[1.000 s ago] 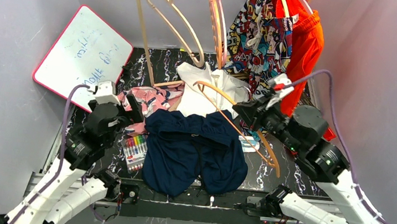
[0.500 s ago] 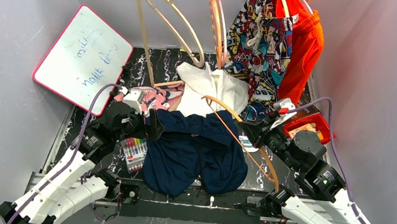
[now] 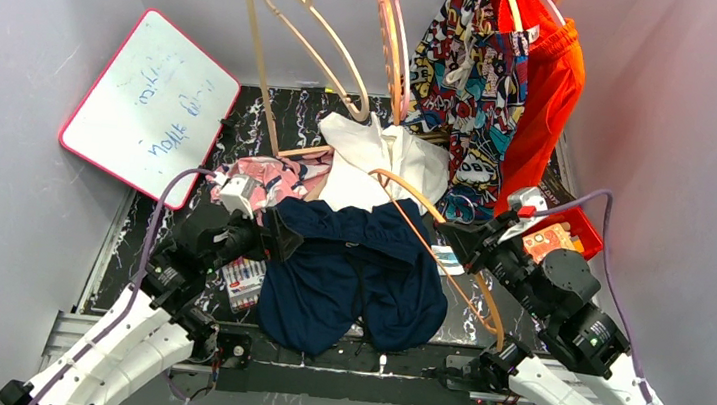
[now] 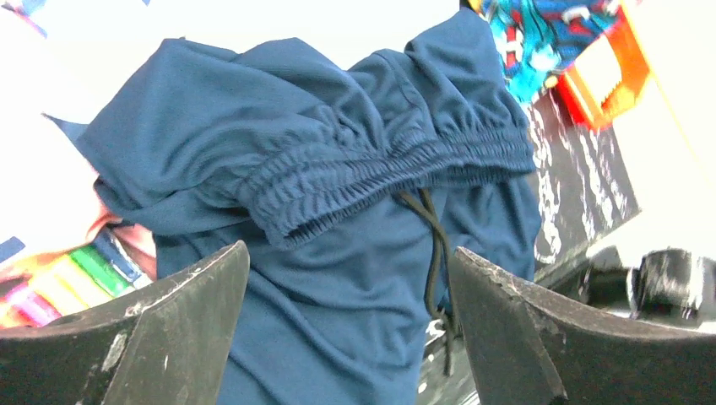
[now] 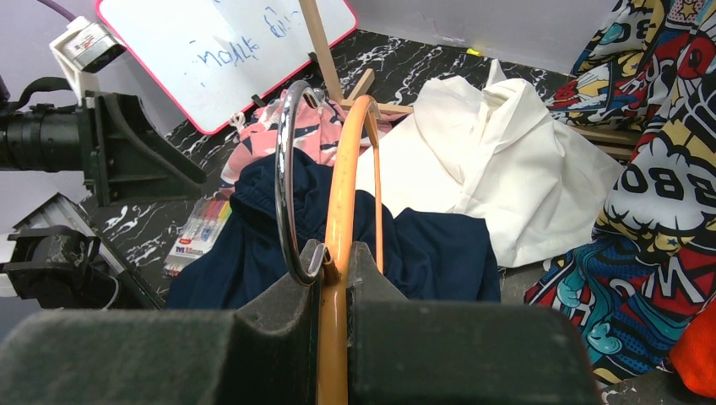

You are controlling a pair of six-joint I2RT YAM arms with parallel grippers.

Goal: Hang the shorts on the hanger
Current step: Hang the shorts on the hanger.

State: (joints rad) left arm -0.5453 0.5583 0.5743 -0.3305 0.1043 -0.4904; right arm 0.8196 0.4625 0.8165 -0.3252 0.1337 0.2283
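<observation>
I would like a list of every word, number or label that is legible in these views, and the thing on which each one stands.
"BO", or perhaps "80": large white characters on the comic-print shorts.
Blue handwriting, two lines, on the whiteboard: not legible.
Print on the marker pack: too small to read.
Label in the red box: too blurred to read.

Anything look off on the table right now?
Nothing damaged. The shorts lie bunched, waistband folded over, leg hems reaching the base rail. A marker pack sits at their left edge; a white garment and a pink garment crowd behind them.
</observation>
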